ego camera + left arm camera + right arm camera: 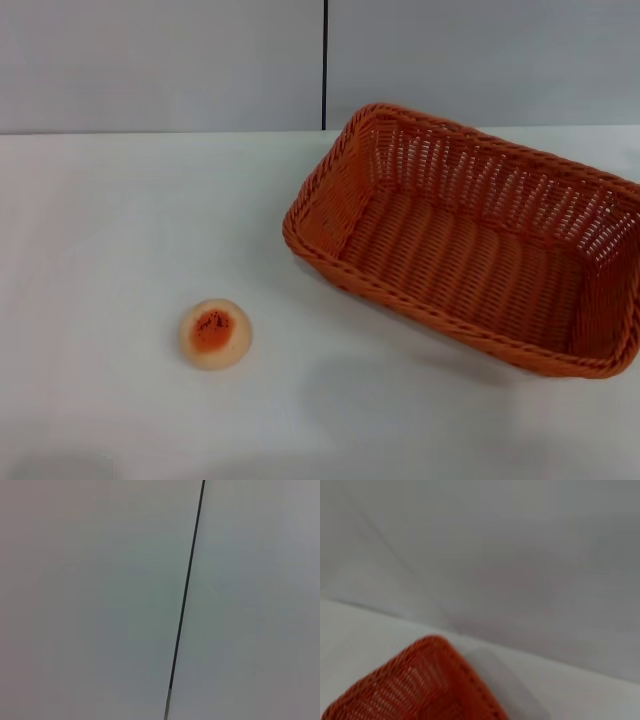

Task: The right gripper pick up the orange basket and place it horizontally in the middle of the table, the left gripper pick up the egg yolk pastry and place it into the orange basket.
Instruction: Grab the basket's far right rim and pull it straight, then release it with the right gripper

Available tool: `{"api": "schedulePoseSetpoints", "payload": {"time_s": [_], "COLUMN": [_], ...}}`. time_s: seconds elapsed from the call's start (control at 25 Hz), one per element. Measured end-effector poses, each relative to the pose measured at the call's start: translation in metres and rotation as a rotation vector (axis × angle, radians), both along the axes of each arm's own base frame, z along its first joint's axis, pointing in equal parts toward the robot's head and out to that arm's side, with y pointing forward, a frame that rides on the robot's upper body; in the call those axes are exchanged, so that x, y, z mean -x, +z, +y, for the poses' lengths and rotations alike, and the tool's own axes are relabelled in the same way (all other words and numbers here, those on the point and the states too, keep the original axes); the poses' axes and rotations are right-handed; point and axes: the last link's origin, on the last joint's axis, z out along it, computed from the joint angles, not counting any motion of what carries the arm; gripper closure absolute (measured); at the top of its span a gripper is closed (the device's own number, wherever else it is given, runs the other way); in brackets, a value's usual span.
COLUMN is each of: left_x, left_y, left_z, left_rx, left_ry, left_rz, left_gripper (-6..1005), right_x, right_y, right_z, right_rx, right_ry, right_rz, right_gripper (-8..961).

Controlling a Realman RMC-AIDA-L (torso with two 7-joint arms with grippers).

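I cannot see my left gripper or my right gripper in any of my 3 views, so I cannot tell if my jaws are released, clenched, or grasping something.

From my head, I look down on the table point(120, 220). It is white and flat. The orange basket point(470, 245) sits on it, on my right side and toward the far edge. It is turned at a slant, with 1 corner pointing to the back wall point(160, 60) and its right end running out past the side of my view. It stands the right way up and I can see its woven floor. Nothing lies inside it.

The egg yolk pastry point(215, 334) sits on the table on my left side, closer to me than the basket. It is small and round, pale with an orange-red spot on top. It is well apart from the basket, with bare table between them.

My right wrist sees 1 rounded corner of the basket point(420, 685) close by, with the table point(365, 625) and the wall point(495, 545) past it.

My left wrist sees only the grey wall point(90, 600) with a thin dark line point(186, 595) running down it.
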Motion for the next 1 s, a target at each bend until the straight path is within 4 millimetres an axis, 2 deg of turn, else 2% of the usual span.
{"api": "schedulePoseSetpoints", "payload": {"time_s": [0.2, 0.48, 1.0], "left_x": [-0.001, -0.002, 0.000], "left_y": [-0.002, -0.002, 0.000], "left_z": [0.000, 0.000, 0.001], "left_rx": [0.012, 0.016, 0.021], "left_ry": [-0.007, -0.014, -0.011], "left_rz": [0.000, 0.003, 0.010], "left_gripper": [227, 227, 228], "right_x": [0.009, 0.013, -0.001], "right_y": [-0.028, -0.060, -0.090], "right_z": [0.000, -0.002, -0.001], "right_rx": [0.067, 0.065, 0.052], "right_ry": [0.018, 0.023, 0.015], "right_rz": [0.017, 0.025, -0.045], "right_gripper": [130, 132, 136]}}
